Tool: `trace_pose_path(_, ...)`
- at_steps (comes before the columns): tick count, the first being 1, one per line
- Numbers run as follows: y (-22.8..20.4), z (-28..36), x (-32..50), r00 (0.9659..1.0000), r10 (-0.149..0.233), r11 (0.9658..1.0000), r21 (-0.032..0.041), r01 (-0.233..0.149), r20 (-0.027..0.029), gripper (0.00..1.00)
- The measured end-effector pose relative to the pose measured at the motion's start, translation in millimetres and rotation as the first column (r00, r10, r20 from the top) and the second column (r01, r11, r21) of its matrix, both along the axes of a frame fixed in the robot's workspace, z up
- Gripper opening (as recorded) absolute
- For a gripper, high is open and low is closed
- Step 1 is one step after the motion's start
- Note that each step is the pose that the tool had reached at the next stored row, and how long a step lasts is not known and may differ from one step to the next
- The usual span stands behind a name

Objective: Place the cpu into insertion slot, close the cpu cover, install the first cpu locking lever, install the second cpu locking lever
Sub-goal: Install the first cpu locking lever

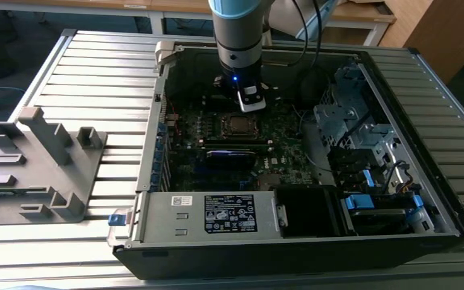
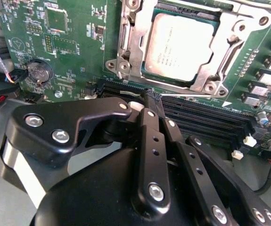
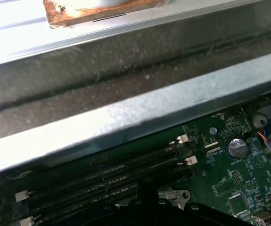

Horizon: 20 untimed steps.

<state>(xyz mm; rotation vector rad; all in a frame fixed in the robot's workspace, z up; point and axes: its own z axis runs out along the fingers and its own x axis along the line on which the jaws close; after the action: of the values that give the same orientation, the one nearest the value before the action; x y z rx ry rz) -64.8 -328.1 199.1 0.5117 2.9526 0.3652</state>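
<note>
Silvery metal framed the socket in the exterior view, where the gripper (image 1: 252,104) hung just above the cpu (image 1: 236,125) inside the open computer case (image 1: 425,199). In the second wrist view the cpu (image 2: 178,45) lay seated under the cpu cover (image 2: 131,44), the claw's fingers (image 2: 150,123) apparently pressed together on nothing. The first wrist view showed memory slots (image 3: 126,165); thin, springy cover, I judged, best pushed at its frame edge.

Printed lines mark the cpu (image 2: 178,44) top and a black label (image 1: 230,213) on the power supply (image 1: 208,215) near the case's front edge; none is legible.
</note>
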Motion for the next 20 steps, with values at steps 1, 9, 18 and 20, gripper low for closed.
trace_pose_path(1, 0.0, -0.1, 0.1, 1.0, 0.0, 1.0, 0.0, 0.0, -0.0001, 0.1)
trace_pose_path(9, 0.0, -0.8, 0.4, 1.0, 0.0, 1.0, 0.0002, 0.0, 0.0001, 0.1)
trace_pose_path(18, 0.5, -1.7, 1.5, 1.0, -0.002, 1.0, -0.0009, 0.002, 0.0001, 0.1)
trace_pose_path(20, 1.5, -1.7, 1.5, 1.0, -0.005, 1.0, -0.001, 0.005, 0.0, 0.1)
